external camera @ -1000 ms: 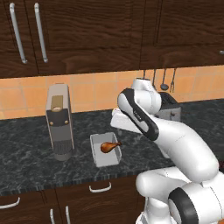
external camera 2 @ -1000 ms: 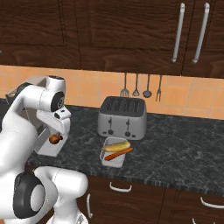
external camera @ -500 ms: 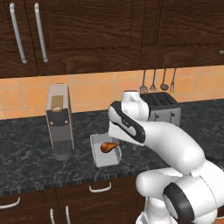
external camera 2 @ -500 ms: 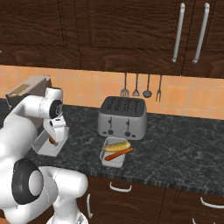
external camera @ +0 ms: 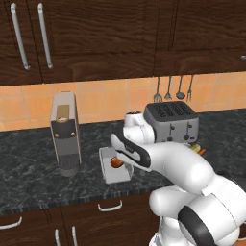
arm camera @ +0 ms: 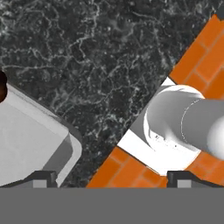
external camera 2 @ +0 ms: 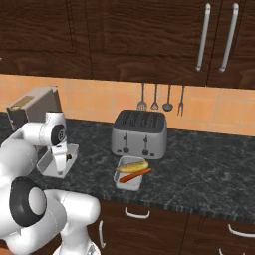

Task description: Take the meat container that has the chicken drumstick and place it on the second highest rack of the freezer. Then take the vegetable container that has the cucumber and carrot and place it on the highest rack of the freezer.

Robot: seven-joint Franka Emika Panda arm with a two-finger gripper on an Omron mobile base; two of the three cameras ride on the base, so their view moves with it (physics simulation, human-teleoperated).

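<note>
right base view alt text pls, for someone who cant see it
A white robot arm bends low over the meat container at the left of a dark stone counter. The vegetable container, holding the cucumber and carrot, sits before a silver toaster.

The worktop (external camera: 29,182) is black marbled with grey veins. The tray (external camera: 113,174) is pale grey, the drumstick (external camera: 116,162) glossy red-brown. The second tray (external camera 2: 130,182) is the same grey, with a yellow-green cucumber (external camera 2: 132,166) and an orange-red carrot (external camera 2: 135,175). The toaster (external camera 2: 139,133) is silver-grey with dark slots. Wall tiles (external camera 2: 99,102) are orange; cabinets (external camera: 96,38) are dark brown wood grain.
</note>
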